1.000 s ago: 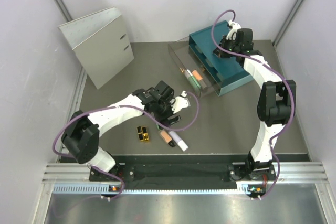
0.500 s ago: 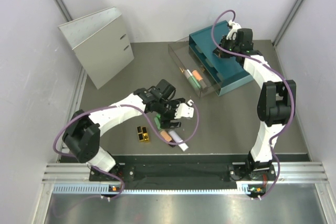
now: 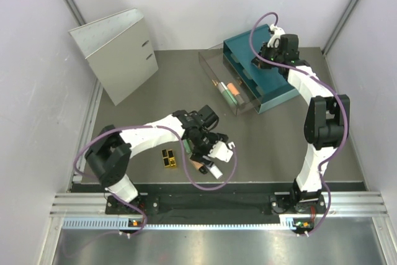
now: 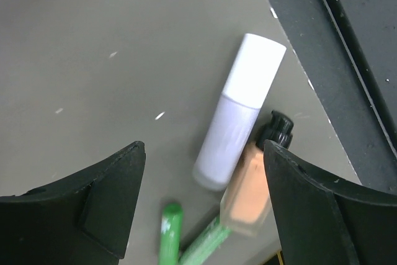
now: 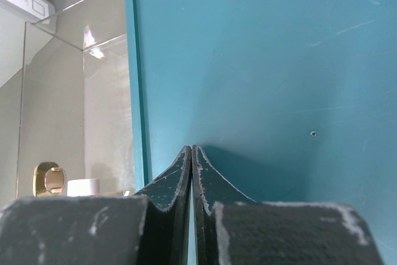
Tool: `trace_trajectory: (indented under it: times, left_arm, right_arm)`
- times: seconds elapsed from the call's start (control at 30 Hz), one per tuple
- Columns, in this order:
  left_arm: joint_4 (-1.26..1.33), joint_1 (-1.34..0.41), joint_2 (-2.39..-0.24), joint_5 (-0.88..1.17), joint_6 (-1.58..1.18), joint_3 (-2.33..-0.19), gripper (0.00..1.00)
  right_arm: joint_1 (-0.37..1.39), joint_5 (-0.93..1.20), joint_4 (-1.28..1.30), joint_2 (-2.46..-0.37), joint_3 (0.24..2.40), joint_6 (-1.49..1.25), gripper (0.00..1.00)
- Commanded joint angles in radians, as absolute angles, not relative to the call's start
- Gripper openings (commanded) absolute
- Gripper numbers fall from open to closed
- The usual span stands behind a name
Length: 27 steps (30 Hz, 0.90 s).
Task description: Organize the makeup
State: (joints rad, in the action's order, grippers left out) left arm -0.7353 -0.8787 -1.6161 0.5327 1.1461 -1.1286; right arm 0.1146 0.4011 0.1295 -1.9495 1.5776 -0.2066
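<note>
White-lilac tube [image 4: 239,113] lies by the near edge of the table [image 4: 93,41], directly under the left gripper [image 4: 203,148], whose fingers stand wide apart. Its long axis crosses their closing line. The right gripper [image 5: 191,153], closed on nothing, is far off at the teal box [image 5: 260,60]. One second ago the left arm was farther back.

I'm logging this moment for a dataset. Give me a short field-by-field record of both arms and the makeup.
left pincer: open, empty, over the white-lilac tube
right pincer: shut, empty, tips at the top of the teal drawer box
loose on grey tabletop: white-lilac tube, peach tube with black cap touching it, thin green tube, gold-and-black block
clear plastic box: holds an orange tube and a green tube
</note>
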Motion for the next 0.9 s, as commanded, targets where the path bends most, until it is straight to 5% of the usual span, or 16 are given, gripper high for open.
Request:
trace_trajectory:
  times: [0.0, 0.67, 0.73, 0.77, 0.8, 0.87]
  left_arm:
    - [-0.767, -0.899, -1.678, 0.529, 1.221, -1.172, 0.81]
    - [-0.724, -0.982, -1.870, 0.480, 1.149, -1.229, 0.60]
    - [-0.712, -0.988, -1.891, 0.465, 1.129, -1.236, 0.49]
    - [-0.712, -0.988, -1.899, 0.451, 1.121, -1.250, 0.24]
    - [-0.707, -0.989, -1.908, 0.437, 1.097, -1.258, 0.10]
    - [-0.698, -0.992, -1.925, 0.413, 1.071, -1.281, 0.00]
  right_arm:
    - [0.127, 0.382, 0.429, -2.043, 1.471, -0.181, 0.00]
    - [0.120, 0.396, 0.422, -2.042, 1.463, -0.186, 0.00]
    - [0.120, 0.397, 0.422, -2.040, 1.466, -0.186, 0.00]
    - [0.120, 0.397, 0.422, -2.042, 1.466, -0.186, 0.00]
    - [0.120, 0.399, 0.426, -2.042, 1.470, -0.184, 0.00]
    - [0.118, 0.399, 0.428, -2.043, 1.473, -0.184, 0.00]
